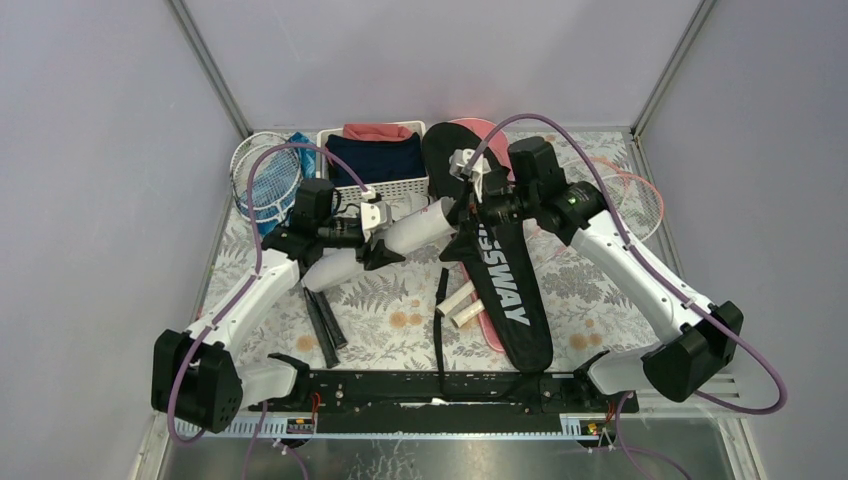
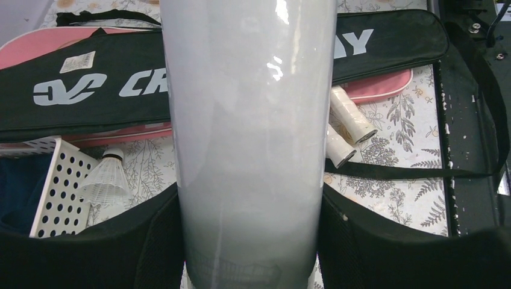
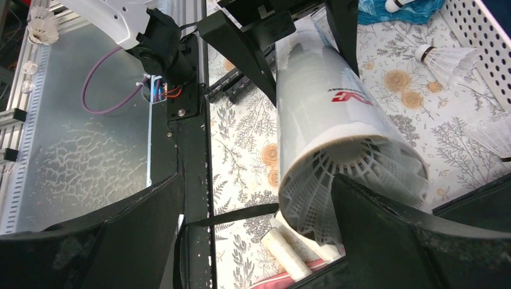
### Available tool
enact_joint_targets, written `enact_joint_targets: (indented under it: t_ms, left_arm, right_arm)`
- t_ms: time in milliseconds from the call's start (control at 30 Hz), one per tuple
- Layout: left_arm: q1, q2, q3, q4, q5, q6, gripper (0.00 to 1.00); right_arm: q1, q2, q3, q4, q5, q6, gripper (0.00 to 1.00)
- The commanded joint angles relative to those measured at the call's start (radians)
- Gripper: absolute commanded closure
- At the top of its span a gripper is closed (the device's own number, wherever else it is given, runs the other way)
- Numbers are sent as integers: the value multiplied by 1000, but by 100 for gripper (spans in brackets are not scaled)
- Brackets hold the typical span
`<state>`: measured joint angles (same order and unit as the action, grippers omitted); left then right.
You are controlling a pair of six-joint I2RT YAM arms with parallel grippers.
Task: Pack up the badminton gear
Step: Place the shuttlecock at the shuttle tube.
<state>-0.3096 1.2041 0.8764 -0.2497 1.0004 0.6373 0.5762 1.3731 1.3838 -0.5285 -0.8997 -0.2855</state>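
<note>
My left gripper point(image 1: 385, 245) is shut on the long white shuttlecock tube point(image 1: 400, 235) and holds it tilted above the table; in the left wrist view the tube point(image 2: 250, 138) fills the gap between my jaws. My right gripper point(image 1: 468, 212) is open at the tube's open end. In the right wrist view a white shuttlecock point(image 3: 361, 192) sits inside the tube point(image 3: 325, 108), close against my right finger. The black "CROSSWAY" bag point(image 1: 500, 270) lies on the pink bag point(image 1: 480, 130). Two white racket handles point(image 1: 462, 305) poke out beside them.
A white slatted basket point(image 1: 375, 160) with navy and red clothes stands at the back. Rackets lie at the back left point(image 1: 262, 170) and right point(image 1: 630, 195). Black handles point(image 1: 325, 325) lie front left. A loose shuttlecock point(image 2: 107, 174) lies by the basket.
</note>
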Motion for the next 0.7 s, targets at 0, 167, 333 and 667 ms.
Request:
enact_joint_targets:
  t_ms: [0,167,333,667]
  left_arm:
    - [0,10,41,30,45,-38,54]
    - [0,17,31,105,5,-123,54]
    - [-8,25,26,112,-17,-124,54]
    - [-22,9,44,90,-128,-73,54]
  right_arm:
    - [32,18,-18,6,18,-17,0]
    - [62,38,-25,17,11,-11,0]
    - [85,73,-12,23,3,-9,0]
    - [100,69,59,-48,108,-81,0]
